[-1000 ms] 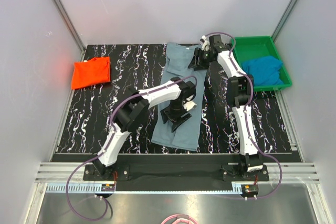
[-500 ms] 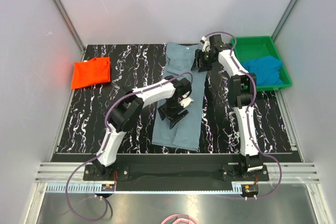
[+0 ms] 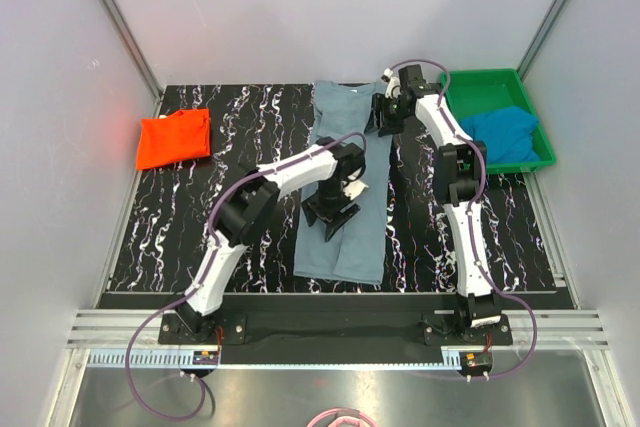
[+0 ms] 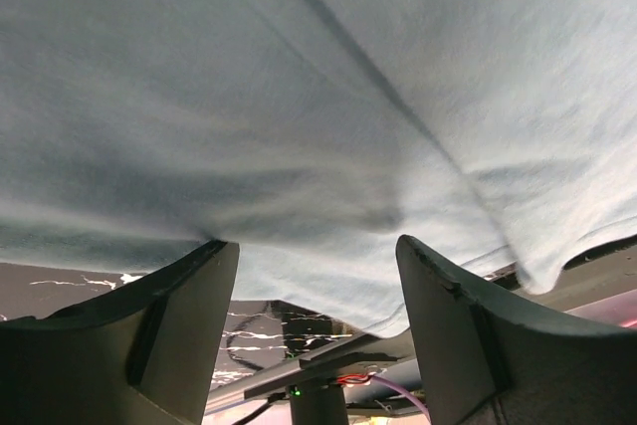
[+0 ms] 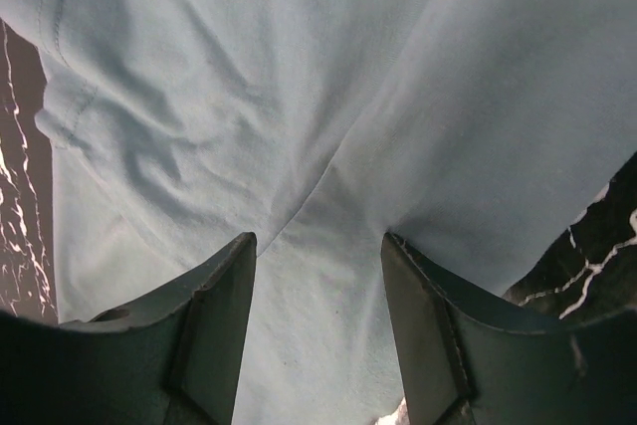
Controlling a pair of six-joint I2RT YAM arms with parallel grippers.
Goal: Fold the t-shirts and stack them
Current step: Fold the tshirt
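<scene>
Shifted slightly toward 12 o'clock within half a second, the left gripper [image 3: 332, 213] sits over the middle of the grey-blue t-shirt [image 3: 345, 252]. The shirt's near end has swung round a touch and now lies straighter on the table [image 3: 240, 237]. The right gripper [image 3: 384, 117] has barely stirred.

Both pincers are spread wide and grip nothing. In the left wrist view the fingers [image 4: 179, 325] stand apart with cloth stretched across their tips. The right wrist view shows the same, with fingers [image 5: 209, 335] splayed against rumpled fabric.

From that, the arms appear to be pressing and dragging the long folded strip to square it up. The right seems to pin the far edge at 1 o'clock while the left works the centre.

The orange-red t-shirt [image 3: 174, 137] lies compact at 10 o'clock. The bright blue t-shirt [image 3: 498, 132] is heaped in the green tray [image 3: 490, 75] at 2 o'clock.
</scene>
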